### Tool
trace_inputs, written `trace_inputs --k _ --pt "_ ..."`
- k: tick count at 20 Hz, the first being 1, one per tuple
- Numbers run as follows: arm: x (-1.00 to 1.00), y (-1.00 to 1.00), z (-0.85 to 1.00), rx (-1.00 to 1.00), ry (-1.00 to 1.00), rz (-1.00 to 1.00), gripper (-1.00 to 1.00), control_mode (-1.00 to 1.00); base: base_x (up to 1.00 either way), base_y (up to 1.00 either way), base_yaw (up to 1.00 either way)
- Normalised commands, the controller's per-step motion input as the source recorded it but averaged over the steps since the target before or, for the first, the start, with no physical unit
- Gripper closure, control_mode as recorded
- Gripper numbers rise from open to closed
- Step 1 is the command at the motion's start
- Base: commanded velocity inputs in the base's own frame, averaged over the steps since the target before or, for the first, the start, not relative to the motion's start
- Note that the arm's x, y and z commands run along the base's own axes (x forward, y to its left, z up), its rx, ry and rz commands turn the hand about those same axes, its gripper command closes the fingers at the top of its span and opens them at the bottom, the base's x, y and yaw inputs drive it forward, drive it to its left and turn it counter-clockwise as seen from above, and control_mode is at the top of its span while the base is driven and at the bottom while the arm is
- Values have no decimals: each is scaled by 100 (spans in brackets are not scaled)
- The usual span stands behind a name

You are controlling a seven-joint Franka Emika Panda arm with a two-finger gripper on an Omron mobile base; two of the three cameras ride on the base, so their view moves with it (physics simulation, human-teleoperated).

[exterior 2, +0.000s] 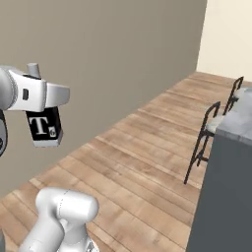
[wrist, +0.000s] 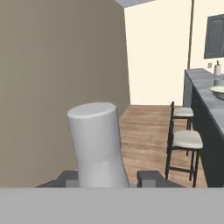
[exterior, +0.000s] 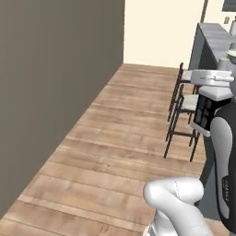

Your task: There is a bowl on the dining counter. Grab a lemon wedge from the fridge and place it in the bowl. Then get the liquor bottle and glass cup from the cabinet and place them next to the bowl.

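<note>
My gripper (wrist: 107, 177) is shut on the liquor bottle (wrist: 96, 140), whose whitish neck rises between the two dark fingertips (wrist: 66, 177) in the hand view. From the right base camera the gripper (exterior 2: 45, 93) clasps the bottle (exterior 2: 44, 129) above its black label with a white "T", high over the wooden floor. In the left base view the gripper (exterior: 213, 78) carries the bottle (exterior: 205, 111) beside the dining counter (exterior: 209, 39). The pale bowl (wrist: 218, 91) rests on the dining counter (wrist: 203, 81), far ahead on the right. The fridge and glass cup are out of view; the cabinet is at the top right of the hand view.
A tall taupe wall (exterior: 55, 92) runs along the left. Two dark-framed stools (wrist: 186, 140) stand against the counter's dark front (exterior 2: 231, 197). A small white dispenser (wrist: 217, 68) sits on the counter beyond the bowl. Wooden floor (exterior: 120, 138) lies between wall and stools.
</note>
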Motion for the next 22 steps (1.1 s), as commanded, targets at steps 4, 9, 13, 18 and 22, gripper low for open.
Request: trace_inputs --k 4,9,13,18,22 --pt "0 0 0 0 0 0 100 100 50 65 -43" --pt "0 0 0 0 0 0 100 100 70 56 -44" --pt "0 0 0 0 0 0 100 100 96 44 -44" --pt "0 0 0 0 0 0 100 100 100 38 -43" --pt "0 0 0 0 0 0 100 100 99 36 -44"
